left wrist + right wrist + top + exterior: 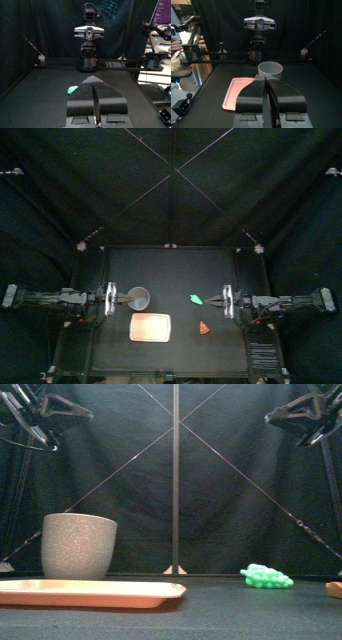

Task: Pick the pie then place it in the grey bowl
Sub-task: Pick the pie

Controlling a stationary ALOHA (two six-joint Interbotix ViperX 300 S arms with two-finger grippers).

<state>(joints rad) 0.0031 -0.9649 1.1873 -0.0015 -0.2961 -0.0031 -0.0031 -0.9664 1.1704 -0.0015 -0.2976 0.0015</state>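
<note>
The small orange pie (205, 327) lay on the table (174, 268), on the right side toward the front edge. Nothing touched it. In the front view only its end showed, at the right edge of the picture.

The grey cup (79, 546) stood upright on the left half of the table. The pink tray (87, 592) lay flat just in front of the cup, closer to the front edge. A bare strip of table ran between the tray and the pie, so there was open room around the pie on all sides.

A bumpy green toy (267, 576) sat behind the pie, near the middle of the table and apart from it.

The left fingers (94, 86) were pressed together and held nothing. They hung high up by the left edge, not far from the cup. The right fingers (265, 85) were pressed together too, and held nothing. They hung high by the right edge, behind the pie and a little to its right.
</note>
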